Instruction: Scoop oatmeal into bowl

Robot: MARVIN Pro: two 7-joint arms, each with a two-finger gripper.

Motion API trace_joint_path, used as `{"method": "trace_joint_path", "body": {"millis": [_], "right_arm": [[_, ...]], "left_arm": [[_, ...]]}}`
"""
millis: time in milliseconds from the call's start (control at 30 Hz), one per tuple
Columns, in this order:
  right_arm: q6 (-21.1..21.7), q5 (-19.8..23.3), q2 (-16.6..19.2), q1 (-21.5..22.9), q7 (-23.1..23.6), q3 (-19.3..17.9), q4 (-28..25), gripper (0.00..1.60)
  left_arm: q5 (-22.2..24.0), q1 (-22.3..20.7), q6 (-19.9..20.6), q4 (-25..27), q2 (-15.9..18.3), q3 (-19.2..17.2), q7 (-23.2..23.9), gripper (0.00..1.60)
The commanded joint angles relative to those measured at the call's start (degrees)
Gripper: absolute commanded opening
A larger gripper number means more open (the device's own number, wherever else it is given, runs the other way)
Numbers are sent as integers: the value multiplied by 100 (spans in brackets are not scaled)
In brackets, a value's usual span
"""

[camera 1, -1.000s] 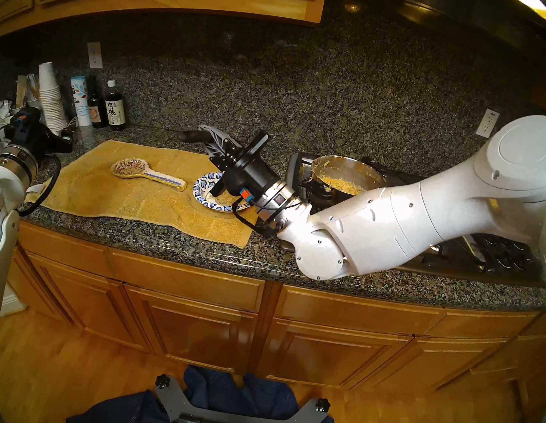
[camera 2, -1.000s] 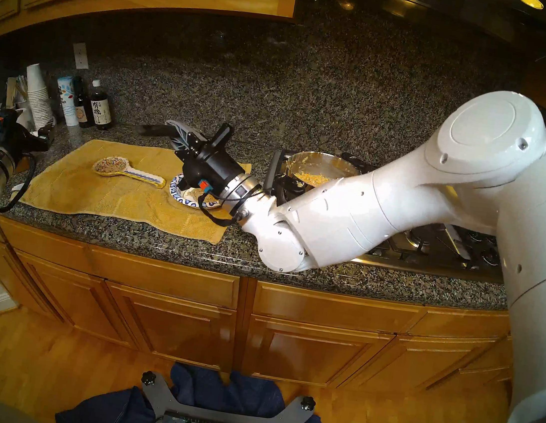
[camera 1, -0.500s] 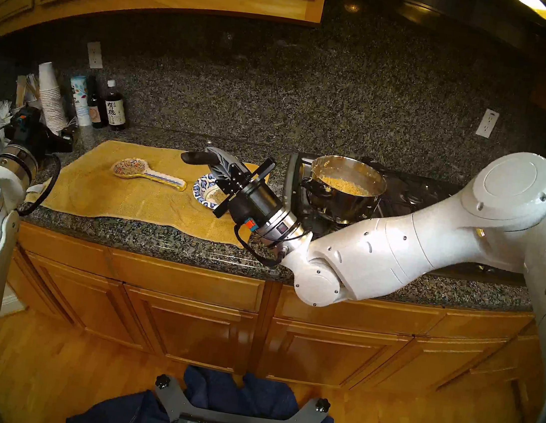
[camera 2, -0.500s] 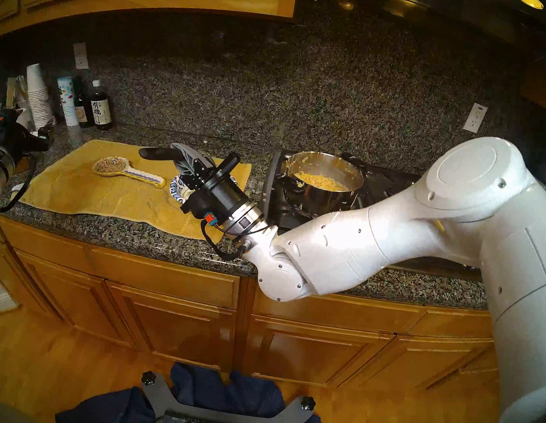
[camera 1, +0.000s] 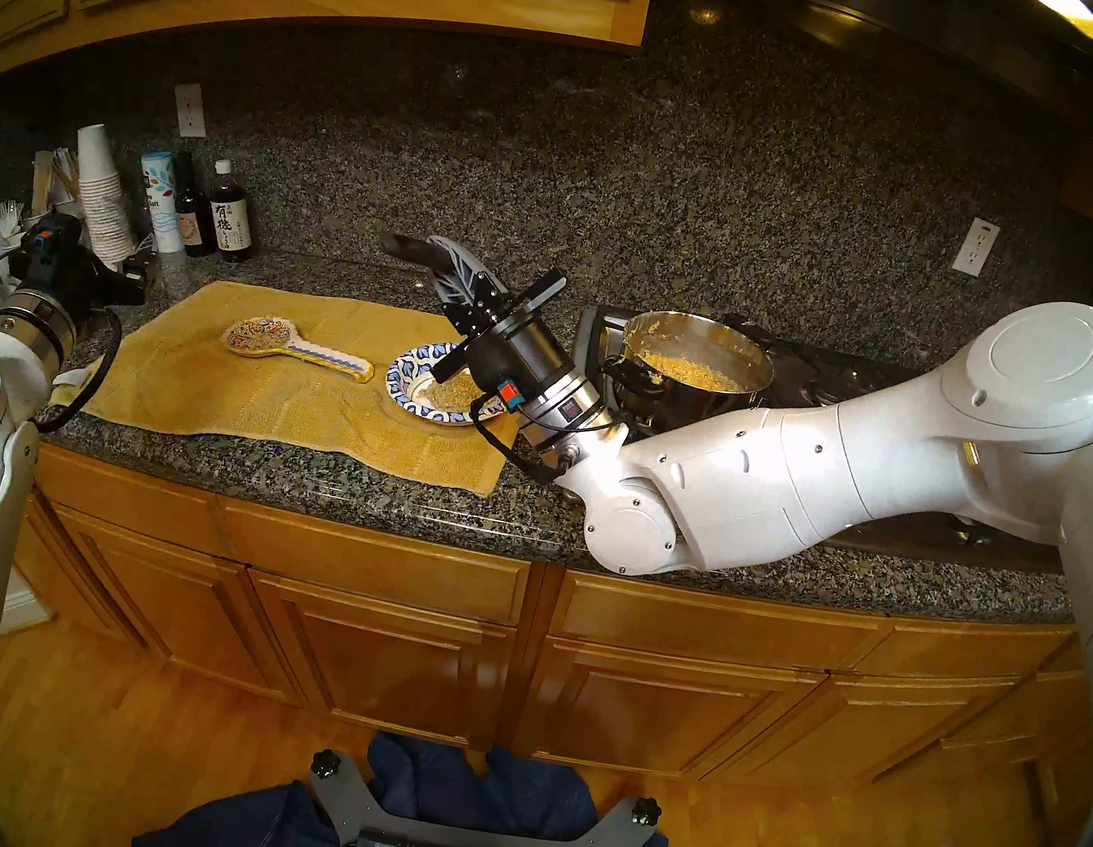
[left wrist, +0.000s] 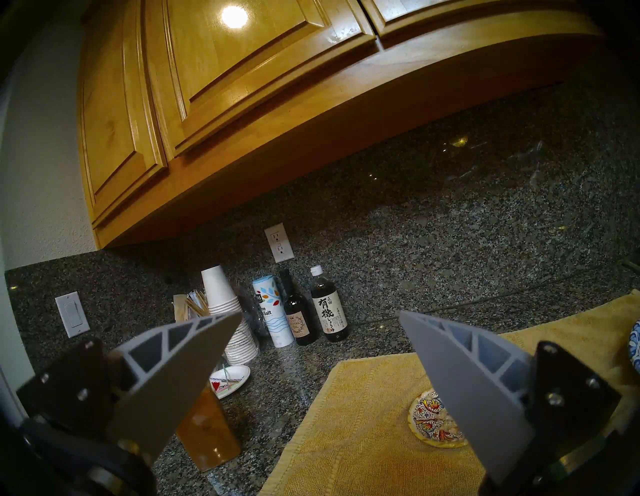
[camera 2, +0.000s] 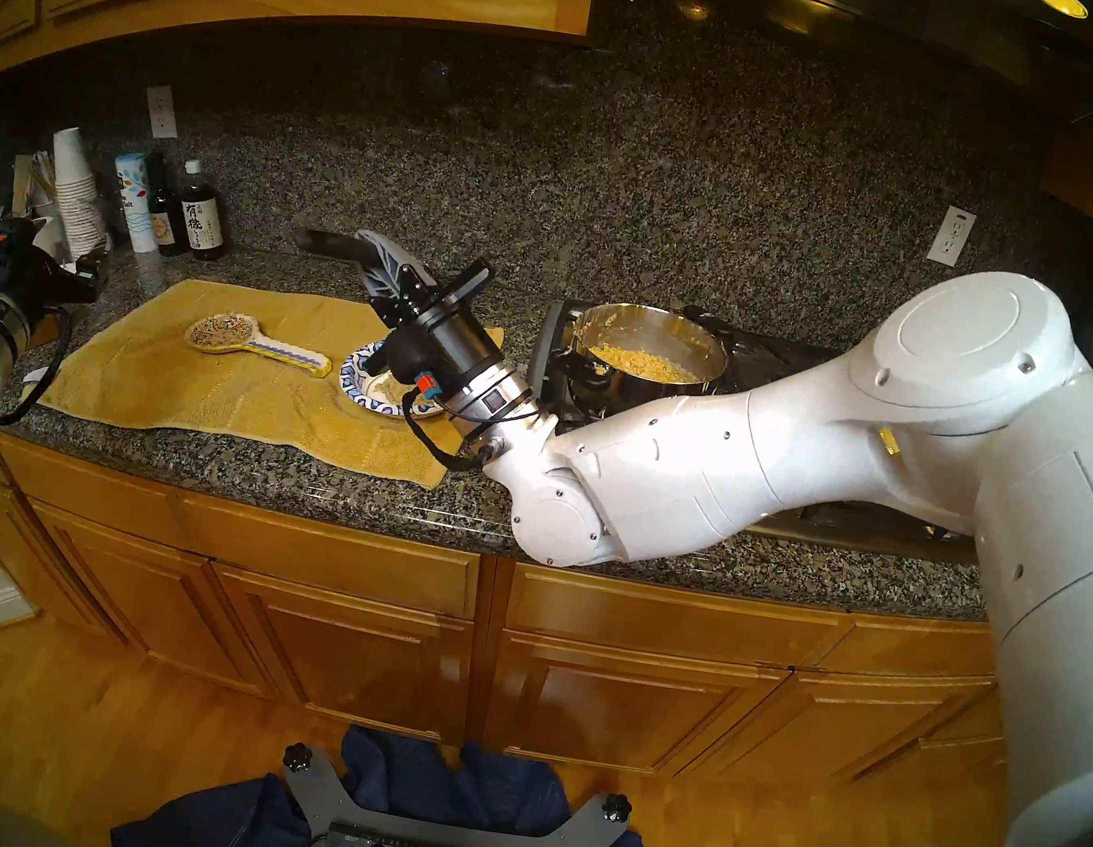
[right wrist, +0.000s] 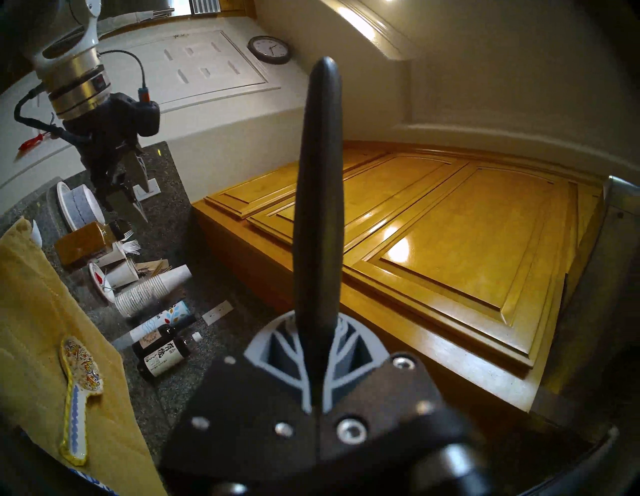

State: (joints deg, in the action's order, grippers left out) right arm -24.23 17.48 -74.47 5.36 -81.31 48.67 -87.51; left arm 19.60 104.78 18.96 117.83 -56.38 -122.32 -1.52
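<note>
- The right gripper (camera 1: 454, 273) is clamped tight on the dark handle (right wrist: 320, 214) of a utensil; in the right wrist view the utensil juts straight out from between the two grey fingers (right wrist: 273, 341), and its working end is the dark tip ahead of them, in plain view.
- The bowl (camera 1: 405, 373) sits just below and nearer the robot than this gripper, partly covered by the wrist; a mound of oatmeal (camera 1: 453, 392) already lies in its white centre.
- More oatmeal is in the steel pot (camera 1: 694, 370), off to the gripper's right on the stove.
- The left gripper (left wrist: 318, 363) hangs spread wide and empty, far to the left of the working hand, above the counter's edge near the stacked paper cups (camera 1: 100, 195).
- A painted spoon rest (camera 1: 289, 344) lies on the yellow towel (camera 1: 254, 392), to the left of the bowl.
- Step in hand, as I judge it: a serving has been tipped into the bowl and the utensil is lifted off it. Whether the scoop end is empty I cannot tell.
- The next move likely calls for swinging the utensil right toward the pot for another scoop, keeping its end clear of the bowl's rim and the pot's near wall, or setting it on the spoon rest if one serving is enough.
</note>
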Motion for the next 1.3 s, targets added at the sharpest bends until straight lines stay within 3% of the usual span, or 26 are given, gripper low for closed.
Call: {"method": "trace_joint_path", "body": {"millis": [0,300,833,1267], "right_arm": [[-194,353,123,-115,-103,-189,-338,0],[-274,660,201,-110,141,-216,-605,0],[-368,856,298,18,156,-587,-327,0],[-812,2133,578,-47,464,-1078,-1086,0]], "left_arm": [[-11,-100,-112,145,77,-94,10,160],[-9,-98,-115,145,79,-94,9,160],[-4,-97,-108,144,83,-91,2,160],[0,-96,-104,143,86,-90,-2,160]]}}
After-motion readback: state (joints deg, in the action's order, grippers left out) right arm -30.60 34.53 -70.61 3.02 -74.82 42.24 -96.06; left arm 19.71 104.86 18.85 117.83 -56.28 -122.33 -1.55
